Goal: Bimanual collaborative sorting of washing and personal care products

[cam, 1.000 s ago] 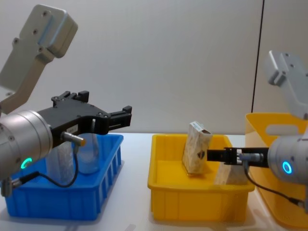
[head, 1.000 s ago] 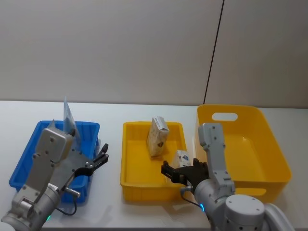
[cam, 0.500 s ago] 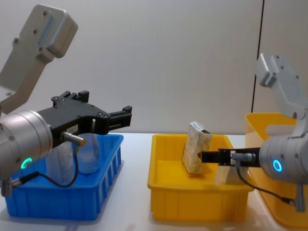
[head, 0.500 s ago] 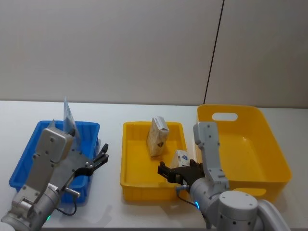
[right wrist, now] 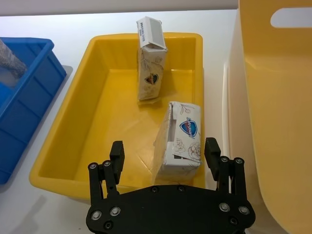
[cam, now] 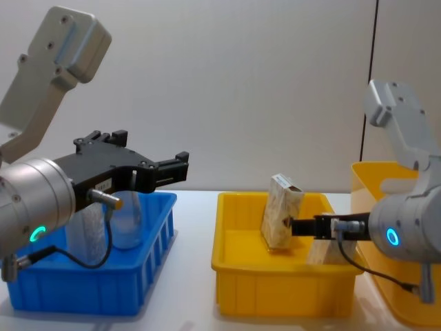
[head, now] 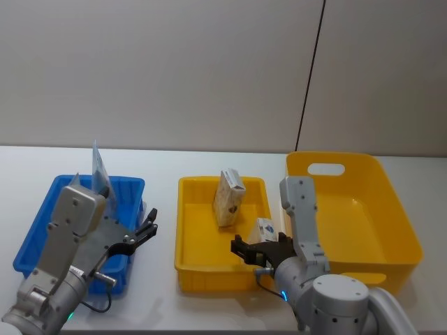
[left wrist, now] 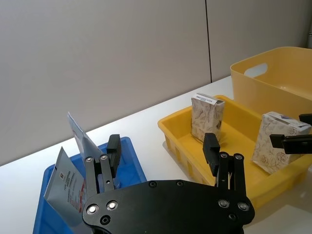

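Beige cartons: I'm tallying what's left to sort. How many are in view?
2. One carton stands mid-back in the yellow tray; the other leans near its front right, ahead of the open right gripper. The blue bin may hide more.

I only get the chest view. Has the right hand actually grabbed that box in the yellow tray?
Observer: No. The right wrist view shows the right hand open, with the nearer carton in line with the gap between its fingers, not gripped.
Operator: What is that blur behind the left hand?
Observer: The left wrist view shows a flat white packet with printed text, leaning in the blue bin.
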Motion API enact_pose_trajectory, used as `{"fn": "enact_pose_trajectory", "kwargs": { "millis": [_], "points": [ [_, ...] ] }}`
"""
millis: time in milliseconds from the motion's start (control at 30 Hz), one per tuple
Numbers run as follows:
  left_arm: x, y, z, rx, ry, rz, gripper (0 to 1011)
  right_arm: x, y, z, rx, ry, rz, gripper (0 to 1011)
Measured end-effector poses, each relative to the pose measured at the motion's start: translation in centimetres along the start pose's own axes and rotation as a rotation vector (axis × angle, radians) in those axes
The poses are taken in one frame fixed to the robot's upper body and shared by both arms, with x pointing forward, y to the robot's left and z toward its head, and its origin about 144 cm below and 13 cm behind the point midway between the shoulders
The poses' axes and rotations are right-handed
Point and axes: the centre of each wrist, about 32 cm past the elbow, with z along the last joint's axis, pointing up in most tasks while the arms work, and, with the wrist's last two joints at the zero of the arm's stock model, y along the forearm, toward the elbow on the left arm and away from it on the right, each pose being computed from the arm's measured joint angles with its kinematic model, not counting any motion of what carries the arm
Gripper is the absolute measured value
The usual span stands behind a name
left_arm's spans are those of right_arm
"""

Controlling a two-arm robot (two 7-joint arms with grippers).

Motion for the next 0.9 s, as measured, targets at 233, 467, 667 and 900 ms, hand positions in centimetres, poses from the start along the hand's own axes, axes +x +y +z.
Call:
{"fn": "enact_pose_trajectory", "kwargs": {
  "millis": [233,467,667,900],
  "points": [
    [0.0,0.0,0.0,0.0,0.0,0.0,1001,0.01,0.27,-0.04,-0.01,0.004,-0.013,1003],
    [0.0,0.0,0.0,0.0,0.0,0.0,1001,0.17,0.58,-0.11,-0.014,0.01,-0.019,1004],
    [0.0,0.0,0.0,0.0,0.0,0.0,1001,0.3,0.8,-0.06,-0.009,0.016,-0.014,881],
    [0.0,0.0,0.0,0.0,0.0,0.0,1001,0.45,1.01,-0.03,-0.001,0.022,-0.002,666]
  ]
}}
